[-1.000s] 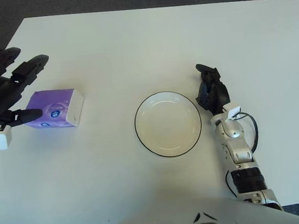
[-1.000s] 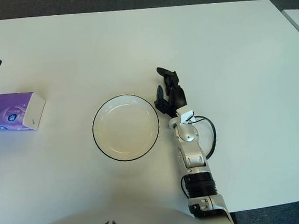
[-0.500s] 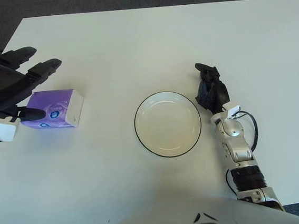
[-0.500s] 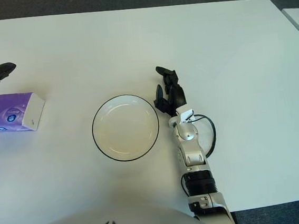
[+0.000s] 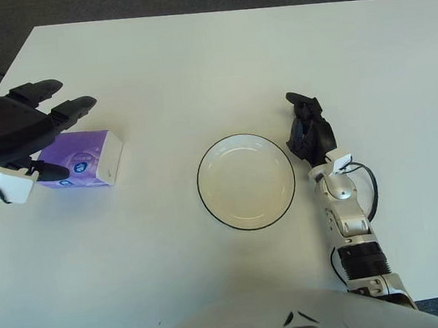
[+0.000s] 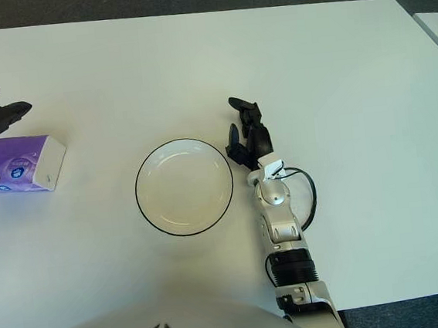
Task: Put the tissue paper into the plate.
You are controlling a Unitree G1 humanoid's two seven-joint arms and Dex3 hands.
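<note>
Black three-fingered left hand [image 5: 15, 129], right hand [image 5: 309, 128], silver forearm, black cable

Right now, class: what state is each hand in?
Left hand: open, spread over the tissue pack.
Right hand: empty, idle, beside the plate.

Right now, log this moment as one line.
left hand: open, over tissue pack | plate: empty | right hand: beside plate, idle
</note>
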